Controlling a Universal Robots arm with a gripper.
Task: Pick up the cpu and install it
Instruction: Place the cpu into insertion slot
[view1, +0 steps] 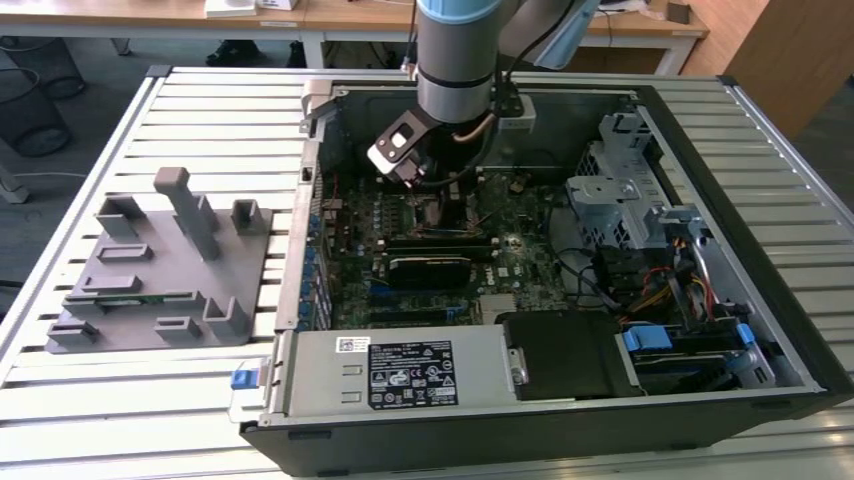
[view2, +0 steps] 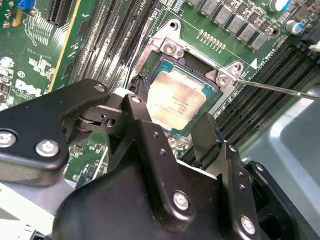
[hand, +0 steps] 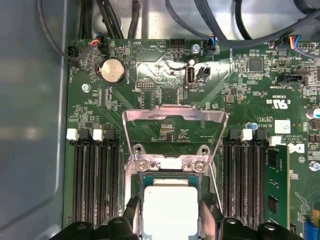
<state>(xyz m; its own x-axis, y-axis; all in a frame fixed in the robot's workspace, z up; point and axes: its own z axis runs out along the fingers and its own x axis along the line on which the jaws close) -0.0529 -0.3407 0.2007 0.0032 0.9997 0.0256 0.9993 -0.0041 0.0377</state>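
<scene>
1. Cpu (hand: 169, 207): lies flat in the socket frame (hand: 170, 164), pale metal top up, edges squared to the frame.
2. Gripper (view2: 170, 114): spread, with 1 black finger (view2: 145, 135) on each side of the cpu and both tips low beside the socket. Leaves a narrow gap between each finger and the chip in the first wrist view, so pinches nothing.
3. Load plate (hand: 172, 122): stands swung up on its hinge just past the cpu, leaving the chip uncovered. Thin lever rod (view2: 280, 89): juts out free beside the frame.
4. Memory slots (hand: 95, 180): run in black banks on both sides of the socket. Green memory stick (hand: 275, 185): sits in a slot beyond 1 of the banks. Coin battery (hand: 112, 70): sits farther up the board, well apart from the socket.
5. Motherboard (view1: 534, 260): lies inside an open computer case (view1: 534, 430), itself laid on a slatted metal table (view1: 134, 420).
6. Grey plastic fixture (view1: 160, 260): rests on the same table, to the exterior view's left of the case, well apart from the gripper.
7. Room: wooden desks (view1: 347, 12) behind the table, wire bin (view1: 27, 110) on the floor at the exterior view's left.
8. Arm (view1: 461, 60): drops almost vertically into the case, wrist over the upper middle of the motherboard, gripper pointing down at the socket.
</scene>
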